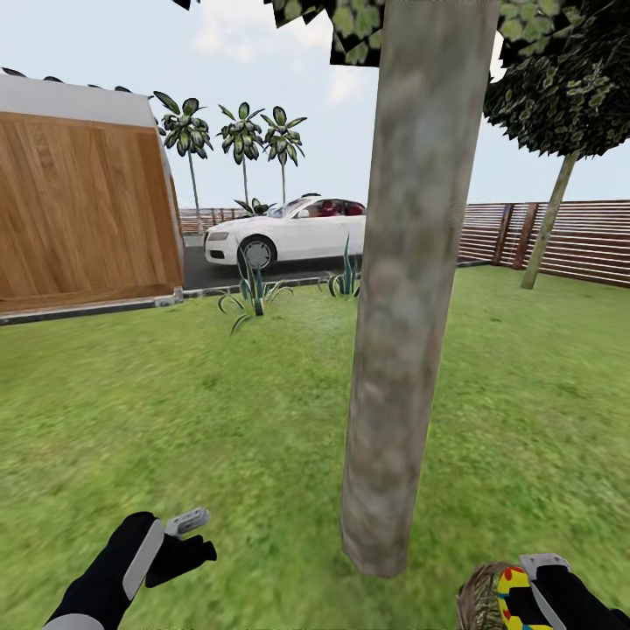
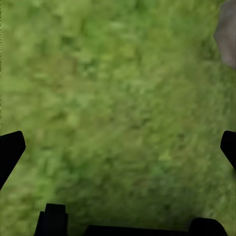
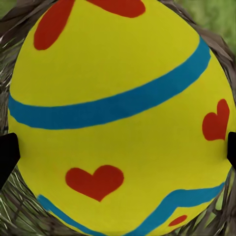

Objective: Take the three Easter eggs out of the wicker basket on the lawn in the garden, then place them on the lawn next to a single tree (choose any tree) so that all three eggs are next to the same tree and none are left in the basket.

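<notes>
head view: i stand on the green grass lawn point(image 1: 175, 411) facing the thick, mottled grey-brown tree trunk point(image 1: 407, 289), which rises close in front of me. beyond it are a white car point(image 1: 289, 232), a brown wooden-panelled building point(image 1: 83, 206) and a brown slatted fence point(image 1: 560, 236).

right arm: at the lower edge of the head view my right gripper point(image 1: 529, 595) sits at a yellow egg painted with red and blue marks point(image 1: 512, 599), which lies against the brown woven rim of the wicker basket point(image 1: 477, 599). in the right wrist view the same yellow egg, with red hearts and teal bands point(image 3: 118, 118), lies between the dark fingertips point(image 3: 7, 152) at either edge, woven wicker point(image 3: 14, 211) behind it. the tips look to be flanking the egg, but i cannot tell whether they press on it or stand just off it.

left arm: my left gripper point(image 1: 188, 534) hovers over bare grass beside the trunk, its fingers spread and holding nothing; the left wrist view shows blurred grass point(image 2: 113, 108) and a grey sliver of trunk point(image 2: 227, 34).

step in hand, as i judge it: taking an egg from the basket. the next move calls for a confirmed pinch, a lift clear of the wicker rim, then a short carry to the grass at the trunk's foot. how many eggs remain in the basket i cannot see.
</notes>
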{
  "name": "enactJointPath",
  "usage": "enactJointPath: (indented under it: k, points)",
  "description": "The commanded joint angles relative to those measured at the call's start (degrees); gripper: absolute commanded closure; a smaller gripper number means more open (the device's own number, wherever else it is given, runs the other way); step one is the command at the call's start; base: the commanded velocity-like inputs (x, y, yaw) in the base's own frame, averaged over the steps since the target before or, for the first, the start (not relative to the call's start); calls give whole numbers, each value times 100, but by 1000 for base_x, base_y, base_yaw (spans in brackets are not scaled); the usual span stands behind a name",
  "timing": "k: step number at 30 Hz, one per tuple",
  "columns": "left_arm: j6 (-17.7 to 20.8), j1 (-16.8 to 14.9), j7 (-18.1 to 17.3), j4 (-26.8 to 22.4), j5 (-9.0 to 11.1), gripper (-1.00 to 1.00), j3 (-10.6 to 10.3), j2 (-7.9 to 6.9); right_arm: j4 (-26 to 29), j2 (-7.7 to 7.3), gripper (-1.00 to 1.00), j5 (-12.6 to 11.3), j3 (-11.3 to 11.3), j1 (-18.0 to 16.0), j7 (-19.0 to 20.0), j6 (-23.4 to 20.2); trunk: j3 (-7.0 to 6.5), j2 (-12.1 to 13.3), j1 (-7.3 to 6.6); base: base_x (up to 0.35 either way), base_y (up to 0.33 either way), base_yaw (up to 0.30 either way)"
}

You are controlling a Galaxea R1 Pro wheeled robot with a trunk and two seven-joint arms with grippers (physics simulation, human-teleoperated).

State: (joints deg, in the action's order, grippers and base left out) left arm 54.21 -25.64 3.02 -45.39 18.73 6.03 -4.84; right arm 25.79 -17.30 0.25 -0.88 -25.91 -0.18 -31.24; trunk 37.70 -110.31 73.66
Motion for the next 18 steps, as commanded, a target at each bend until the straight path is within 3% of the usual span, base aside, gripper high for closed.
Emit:
enactJointPath:
  k: [1,9,18]
  points:
    - [5,-3,29,-5,57,-100,20,-2,11,-2,100,1,-9,-1,0,-32,6,-3,-1,-60,0,0]
    - [-130,-3,23,2,69,-100,22,1,10,-2,100,1,-9,-1,-3,-32,6,-3,-1,-280,0,0]
    - [-130,-3,23,0,69,-100,9,1,12,-2,100,3,-17,-1,-6,-32,-119,278,-154,-17,0,0]
